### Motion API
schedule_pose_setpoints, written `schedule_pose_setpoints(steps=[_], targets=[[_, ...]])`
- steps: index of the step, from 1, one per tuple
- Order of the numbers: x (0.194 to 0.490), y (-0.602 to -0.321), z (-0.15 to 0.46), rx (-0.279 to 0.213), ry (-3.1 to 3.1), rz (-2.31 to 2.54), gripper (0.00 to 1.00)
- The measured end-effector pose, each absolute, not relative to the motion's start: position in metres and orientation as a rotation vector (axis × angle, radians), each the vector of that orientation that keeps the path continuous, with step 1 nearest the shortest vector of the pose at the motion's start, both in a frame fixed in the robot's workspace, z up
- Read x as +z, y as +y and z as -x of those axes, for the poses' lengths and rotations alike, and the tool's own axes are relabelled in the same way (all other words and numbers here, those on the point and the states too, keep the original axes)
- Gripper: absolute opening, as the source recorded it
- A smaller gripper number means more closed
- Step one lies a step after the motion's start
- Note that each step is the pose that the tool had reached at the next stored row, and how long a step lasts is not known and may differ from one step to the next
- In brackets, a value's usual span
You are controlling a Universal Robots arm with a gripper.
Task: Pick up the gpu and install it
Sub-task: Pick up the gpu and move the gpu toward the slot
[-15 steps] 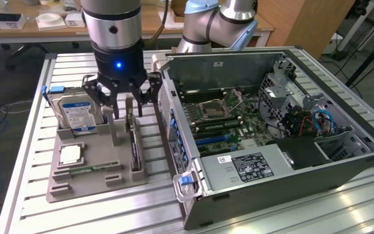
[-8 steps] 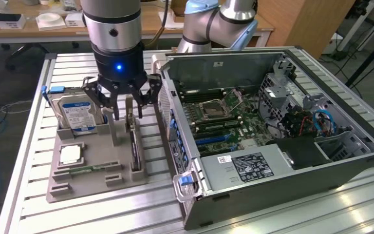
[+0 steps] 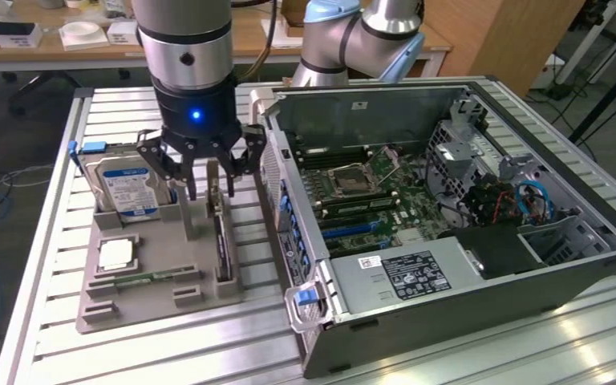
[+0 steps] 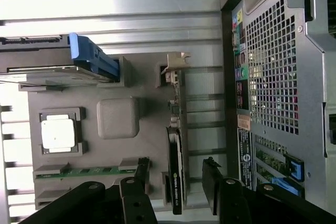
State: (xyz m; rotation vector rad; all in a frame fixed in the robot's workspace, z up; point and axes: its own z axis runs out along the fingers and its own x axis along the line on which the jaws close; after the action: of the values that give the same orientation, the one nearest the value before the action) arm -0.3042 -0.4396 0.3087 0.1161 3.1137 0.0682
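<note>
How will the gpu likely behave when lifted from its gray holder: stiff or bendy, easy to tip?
Probably stiff: the gpu looks like a flat rigid card with a metal bracket at one end. It stands on its thin edge in the gray holder, so unsupported it would likely tip. The bracket end may weigh slightly more.

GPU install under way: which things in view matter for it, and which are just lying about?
Job: gpu, on edge in the tray; hand, open, astride it; open PC case.
Lying about: hard drive, CPU, memory stick, all in the same tray.
</note>
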Motion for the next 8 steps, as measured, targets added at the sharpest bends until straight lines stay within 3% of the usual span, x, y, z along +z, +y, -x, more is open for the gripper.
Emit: schedule_pose_setpoints(steps=[8], targets=[[0.3033,-0.4396,0.3046,0.068,3.114,-0.116,0.53]])
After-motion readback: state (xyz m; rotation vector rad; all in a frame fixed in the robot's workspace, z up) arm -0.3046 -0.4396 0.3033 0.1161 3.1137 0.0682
